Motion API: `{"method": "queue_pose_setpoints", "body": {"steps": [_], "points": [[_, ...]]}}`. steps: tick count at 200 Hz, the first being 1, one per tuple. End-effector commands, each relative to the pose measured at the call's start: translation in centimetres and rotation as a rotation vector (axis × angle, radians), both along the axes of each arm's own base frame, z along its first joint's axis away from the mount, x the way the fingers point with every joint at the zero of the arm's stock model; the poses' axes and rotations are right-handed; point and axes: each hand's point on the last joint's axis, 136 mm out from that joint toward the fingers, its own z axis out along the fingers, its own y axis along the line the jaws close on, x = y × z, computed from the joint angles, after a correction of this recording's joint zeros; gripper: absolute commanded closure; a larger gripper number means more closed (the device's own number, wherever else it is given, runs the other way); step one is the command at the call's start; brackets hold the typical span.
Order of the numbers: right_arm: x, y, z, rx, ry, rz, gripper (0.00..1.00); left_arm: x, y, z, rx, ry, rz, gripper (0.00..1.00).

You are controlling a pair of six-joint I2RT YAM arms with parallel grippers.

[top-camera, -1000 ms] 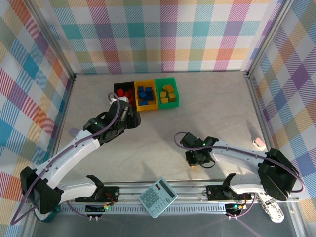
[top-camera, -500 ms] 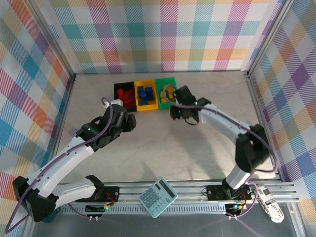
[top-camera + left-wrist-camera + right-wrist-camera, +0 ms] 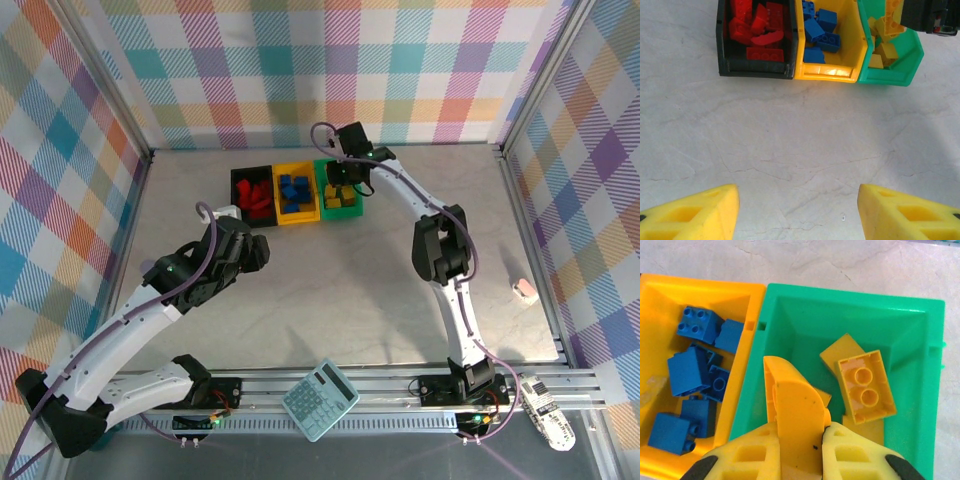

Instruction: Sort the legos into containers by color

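I see the yellow bin (image 3: 825,72) upright, holding blue bricks (image 3: 820,30). Touching its left side, the black bin (image 3: 755,67) holds red bricks (image 3: 757,30). Touching its right, the green bin (image 3: 887,75) holds yellow bricks (image 3: 880,50). A curved yellow brick (image 3: 792,405) hangs over that green bin, pinched in my right gripper (image 3: 800,450).

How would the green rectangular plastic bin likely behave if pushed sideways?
Probably slides rather than tips: the green rectangular plastic bin is low and broad on the smooth table. Likely light, holding few yellow studded bricks. Pushed toward it, the adjoining yellow plastic bin would probably move too.
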Motion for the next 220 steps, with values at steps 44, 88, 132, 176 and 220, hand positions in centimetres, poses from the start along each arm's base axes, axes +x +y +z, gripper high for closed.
{"method": "queue_pose_setpoints", "body": {"steps": [44, 88, 132, 176, 220], "points": [[0.5, 0.5, 0.4, 0.023, 0.022, 0.044, 0.59, -0.3, 0.5, 1.7, 0.007, -0.032, 0.013, 0.36], [0.1, 0.2, 1.3, 0.020, 0.022, 0.036, 0.55, -0.2, 0.4, 1.6, 0.003, -0.029, 0.008, 0.36], [-0.7, -1.0, 3.8, 0.027, -0.007, 0.026, 0.48, 0.0, 0.1, 2.1, -0.009, -0.048, 0.000, 0.33], [-3.0, -2.7, 7.2, 0.050, -0.061, 0.026, 0.36, 1.5, -0.5, 4.3, 0.034, -0.114, -0.024, 0.29], [-6.0, -4.7, 10.8, 0.058, -0.125, 0.013, 0.28, 3.5, -1.4, 7.1, 0.080, -0.194, -0.053, 0.20]]}}
